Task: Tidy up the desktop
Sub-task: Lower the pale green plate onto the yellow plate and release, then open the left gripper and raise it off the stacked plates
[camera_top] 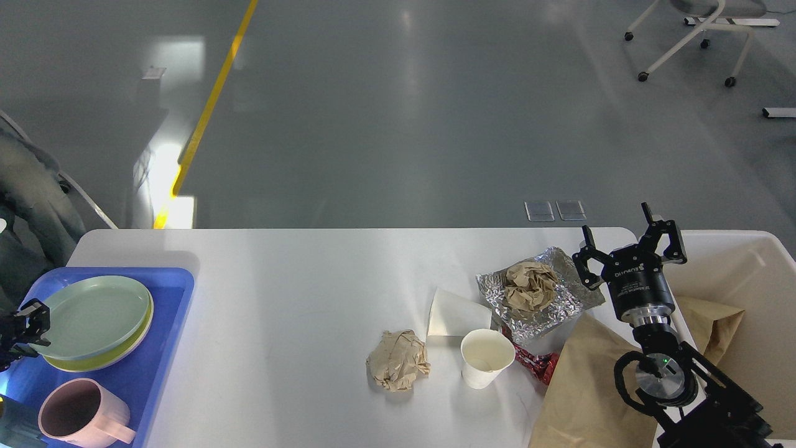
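Note:
The white desktop (298,280) carries litter on its right half: a crumpled brown paper ball (398,359), a white paper cup (486,358), a white folded paper (454,314), a foil sheet (566,302) with crumpled paper (528,286) on it, a red wrapper (538,364) and a brown paper bag (584,386). My right gripper (617,230) is open and empty, just right of the foil. My left gripper (28,323) is at the left rim of a green plate (93,317); it is small and dark.
A blue tray (171,323) at the left holds the green plate on a yellow plate (93,364), plus a pink mug (81,414). A cream bin (752,261) with brown paper (709,317) inside stands at the right. A person stands beyond the left corner.

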Motion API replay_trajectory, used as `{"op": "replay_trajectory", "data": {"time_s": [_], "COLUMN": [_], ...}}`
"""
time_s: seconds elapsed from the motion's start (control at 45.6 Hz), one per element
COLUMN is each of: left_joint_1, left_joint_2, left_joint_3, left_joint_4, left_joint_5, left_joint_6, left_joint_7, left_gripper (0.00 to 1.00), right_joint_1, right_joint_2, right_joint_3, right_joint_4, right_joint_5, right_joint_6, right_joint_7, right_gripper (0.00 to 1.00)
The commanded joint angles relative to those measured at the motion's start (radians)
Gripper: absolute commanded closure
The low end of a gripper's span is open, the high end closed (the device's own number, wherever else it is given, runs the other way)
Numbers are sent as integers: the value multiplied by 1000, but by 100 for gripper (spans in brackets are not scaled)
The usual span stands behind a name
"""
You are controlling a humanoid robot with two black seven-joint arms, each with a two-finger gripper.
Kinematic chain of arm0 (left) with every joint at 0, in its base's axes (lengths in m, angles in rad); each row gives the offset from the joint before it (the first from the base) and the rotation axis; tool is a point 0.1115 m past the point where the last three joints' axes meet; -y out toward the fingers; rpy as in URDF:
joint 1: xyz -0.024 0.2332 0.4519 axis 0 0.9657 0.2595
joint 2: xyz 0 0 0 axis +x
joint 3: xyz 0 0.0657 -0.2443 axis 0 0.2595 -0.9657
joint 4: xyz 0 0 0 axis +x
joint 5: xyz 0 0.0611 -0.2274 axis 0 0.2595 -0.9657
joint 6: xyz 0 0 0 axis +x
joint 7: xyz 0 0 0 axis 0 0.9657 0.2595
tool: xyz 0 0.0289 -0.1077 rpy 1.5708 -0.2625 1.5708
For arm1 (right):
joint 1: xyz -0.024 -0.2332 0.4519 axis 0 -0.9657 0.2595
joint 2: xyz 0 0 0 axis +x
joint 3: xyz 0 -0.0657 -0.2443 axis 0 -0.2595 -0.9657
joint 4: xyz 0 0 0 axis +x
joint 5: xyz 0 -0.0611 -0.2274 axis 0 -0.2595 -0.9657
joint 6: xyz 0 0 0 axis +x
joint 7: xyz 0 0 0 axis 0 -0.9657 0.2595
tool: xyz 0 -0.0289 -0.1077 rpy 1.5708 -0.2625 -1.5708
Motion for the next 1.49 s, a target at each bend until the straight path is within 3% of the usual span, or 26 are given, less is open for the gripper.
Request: {"op": "replay_trajectory", "data": {"time_s": [0.0,0.175,0.548,0.658,0.921,1.119,1.469], "left_joint_1": [0,0,-81,-132,-120,-35,204], "left_joint_2": [-1,4,11,30,67,68,-10], "left_joint_3": [-1,-1,-5,-50,-263,-514,-1353], "left_joint_4": [-1,1,-10,-31,-45,-36,-36], "left_joint_5": [0,0,0,-4,-7,-7,-8], "left_joint_6": [23,31,8,-26,-60,-58,-67], "left_joint_7": [-1,-2,1,-4,-15,-19,-28], "left_gripper": [44,28,7,5,4,4,4], "right_joint_1": [0,0,0,0,0,0,0], "right_joint_2": [0,0,0,0,0,0,0], "right_joint_3": [0,0,0,0,0,0,0], "right_joint_4": [0,0,-1,-1,-1,-1,-1], "right_joint_5": [0,0,0,0,0,0,0], "right_joint_6": [0,0,0,0,0,0,0], "right_joint_7": [0,0,0,0,1,0,1], "right_gripper": [0,0,0,0,0,0,0]}}
